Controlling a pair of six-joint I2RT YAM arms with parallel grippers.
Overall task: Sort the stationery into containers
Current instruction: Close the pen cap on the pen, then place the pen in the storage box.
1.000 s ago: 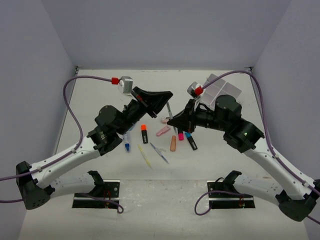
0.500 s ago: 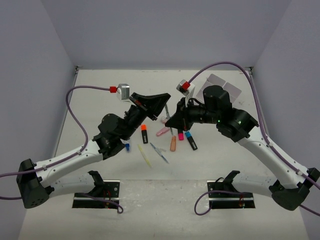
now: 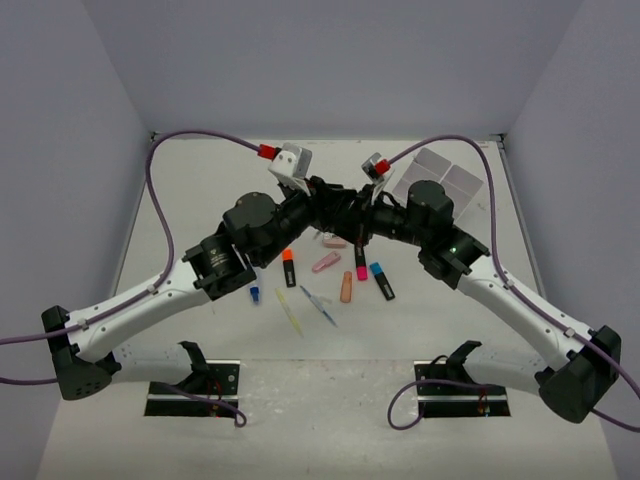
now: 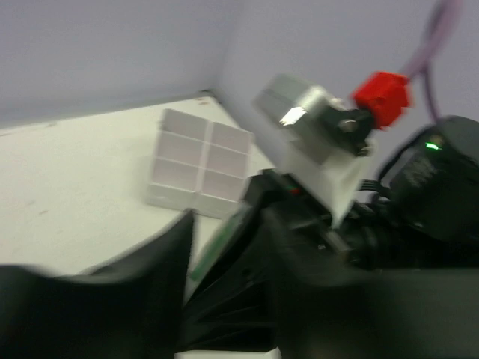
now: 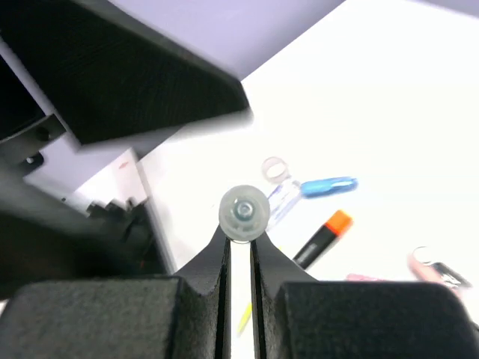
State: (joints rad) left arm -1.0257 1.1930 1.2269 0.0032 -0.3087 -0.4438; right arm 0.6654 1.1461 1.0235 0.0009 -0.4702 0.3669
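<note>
Both arms meet above the middle of the bench (image 3: 200, 200), their tools close together. The right tool (image 5: 240, 243) is nearly shut, pinching a thin pen (image 5: 243, 212) that we see end-on in the right wrist view, held up off the bench. The left tool (image 3: 332, 203) lies just beside it; the left wrist view is blurred, but its jaws stand partly open and do not grip the pen. The tray (image 3: 448, 170) sits at the far right of the bench, beyond the right arm; we see nothing in its compartments.

The remaining stationery lies loose on the bench below the tools: an orange highlighter (image 3: 288, 266), a pink eraser (image 3: 326, 263), a pink highlighter (image 3: 360, 267), a blue highlighter (image 3: 381, 281) and a yellow pen (image 3: 290, 311). The right wrist view also shows a tape roll (image 5: 274, 169) just beside a blue marker (image 5: 323, 185).
</note>
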